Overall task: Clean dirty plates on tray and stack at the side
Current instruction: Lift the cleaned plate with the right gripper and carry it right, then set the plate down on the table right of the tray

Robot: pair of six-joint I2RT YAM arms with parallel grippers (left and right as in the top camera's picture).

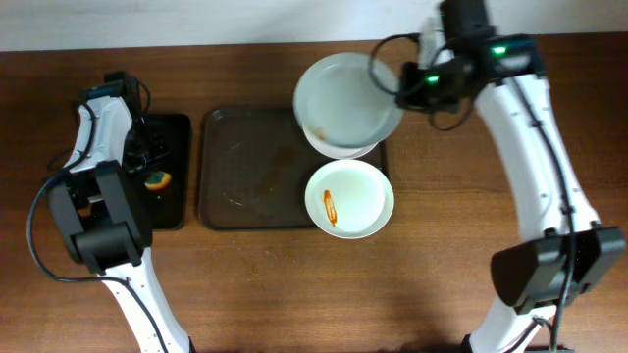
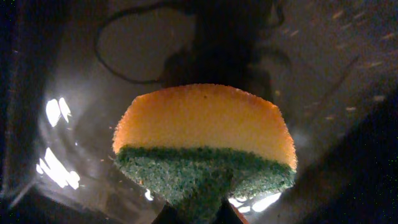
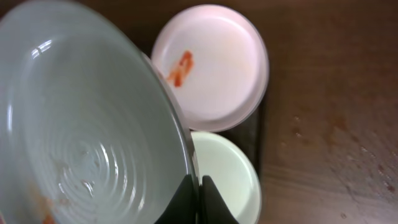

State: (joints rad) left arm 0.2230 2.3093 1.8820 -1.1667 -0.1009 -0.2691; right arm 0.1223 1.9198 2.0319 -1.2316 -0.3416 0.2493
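Observation:
My right gripper (image 1: 400, 86) is shut on the rim of a white plate (image 1: 343, 98) and holds it tilted above the tray's right end. In the right wrist view the fingers (image 3: 198, 194) pinch that plate (image 3: 81, 124), which has faint residue. A second plate (image 1: 345, 151) lies partly hidden under it and also shows in the right wrist view (image 3: 227, 174). A third plate (image 1: 351, 199) with an orange-red smear sits on the dark brown tray's (image 1: 245, 167) right edge; it also shows in the right wrist view (image 3: 211, 62). My left gripper (image 2: 199, 214) is shut on a yellow and green sponge (image 2: 205, 143).
A smaller black tray (image 1: 175, 132) lies left of the brown tray, and my left arm holds the sponge (image 1: 157, 179) over it. The brown tray's surface shows faint smudges. Bare wooden table (image 1: 442, 245) lies to the right and in front.

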